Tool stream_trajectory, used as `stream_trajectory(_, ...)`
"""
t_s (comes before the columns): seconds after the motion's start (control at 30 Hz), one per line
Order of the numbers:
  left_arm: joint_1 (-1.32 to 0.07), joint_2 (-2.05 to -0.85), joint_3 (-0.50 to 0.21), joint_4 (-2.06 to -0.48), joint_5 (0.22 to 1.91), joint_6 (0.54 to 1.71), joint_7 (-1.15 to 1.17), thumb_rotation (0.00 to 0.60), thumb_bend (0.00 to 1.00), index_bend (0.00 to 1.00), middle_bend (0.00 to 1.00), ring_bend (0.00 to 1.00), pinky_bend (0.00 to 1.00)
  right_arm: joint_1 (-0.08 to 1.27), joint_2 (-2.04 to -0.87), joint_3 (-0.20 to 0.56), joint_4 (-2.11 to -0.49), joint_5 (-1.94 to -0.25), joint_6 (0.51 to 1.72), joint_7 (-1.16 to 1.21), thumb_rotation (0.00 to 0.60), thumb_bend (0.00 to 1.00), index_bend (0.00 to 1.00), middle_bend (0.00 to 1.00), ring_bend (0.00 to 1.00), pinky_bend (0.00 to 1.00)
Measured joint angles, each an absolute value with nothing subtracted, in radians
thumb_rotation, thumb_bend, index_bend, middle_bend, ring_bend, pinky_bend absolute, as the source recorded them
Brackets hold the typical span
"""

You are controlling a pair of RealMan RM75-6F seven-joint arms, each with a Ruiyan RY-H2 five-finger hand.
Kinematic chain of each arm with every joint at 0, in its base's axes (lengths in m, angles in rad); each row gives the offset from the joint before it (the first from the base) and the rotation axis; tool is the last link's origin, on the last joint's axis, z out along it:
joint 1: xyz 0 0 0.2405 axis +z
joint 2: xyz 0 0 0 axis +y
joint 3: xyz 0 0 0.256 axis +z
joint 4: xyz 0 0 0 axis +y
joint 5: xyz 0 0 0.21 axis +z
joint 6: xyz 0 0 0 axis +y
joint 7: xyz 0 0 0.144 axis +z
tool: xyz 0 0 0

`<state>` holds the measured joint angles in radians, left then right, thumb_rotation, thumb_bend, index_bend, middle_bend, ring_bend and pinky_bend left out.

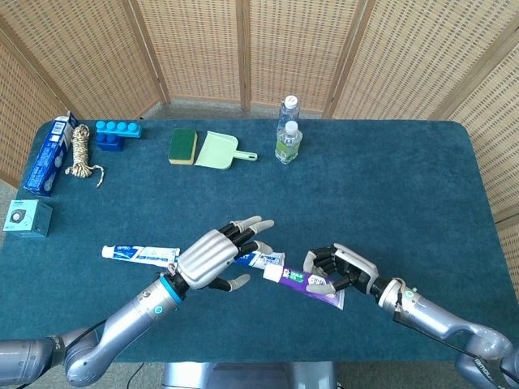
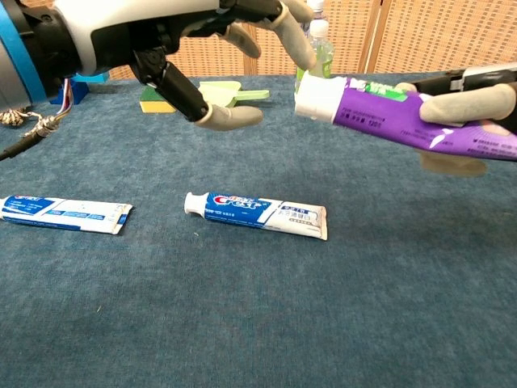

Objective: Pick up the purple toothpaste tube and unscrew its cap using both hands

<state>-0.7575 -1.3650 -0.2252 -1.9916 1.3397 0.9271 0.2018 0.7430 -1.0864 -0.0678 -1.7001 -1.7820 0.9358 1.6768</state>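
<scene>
Holding the purple tube [image 2: 420, 121] off the table [image 1: 389, 186], the right hand [image 1: 340, 270] has its thumb over the tube's near face, fingers behind and underneath. The tube lies roughly level in the grip, its white cap [image 2: 319, 99] pointing toward the left hand [image 1: 215, 255].

The left hand holds nothing. Its fingers are spread and stretched forward, reaching toward the cap; in the chest view one fingertip [image 2: 300, 48] hangs just above and beside the cap, and whether it touches cannot be told. The thumb [image 2: 230, 117] sits lower, apart from the cap.

Below the left hand, on the table, lies a blue-and-white tube [image 2: 258, 214] (the head view shows it mostly hidden under the fingers). Further out past the left wrist lies a second, flatter blue tube [image 1: 139, 254].

Far beyond the hands, at the table's back edge, stand two bottles [image 1: 288, 134], one behind the other. Left of them lie a pale green dustpan [image 1: 220, 151] and a green-and-yellow sponge [image 1: 183, 146] side by side. In the far left corner are a blue block [image 1: 117, 132], a coil of rope [image 1: 81, 151], a blue box [image 1: 49, 154] and, nearer, a small teal box [image 1: 26, 217].
</scene>
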Motion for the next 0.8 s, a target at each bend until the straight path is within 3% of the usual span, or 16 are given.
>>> stream_trajectory(0.8, -0.802, -1.342, -0.197, -2.02, 1.253, 0.94, 0.267, 0.6, 0.33, 0.28, 0.04, 0.0, 0.14, 0.82, -1.155, -0.098, -1.668, -1.724, 0.908, 1.739, 0.6, 0.43, 0.97, 0.74, 0.77, 0.82)
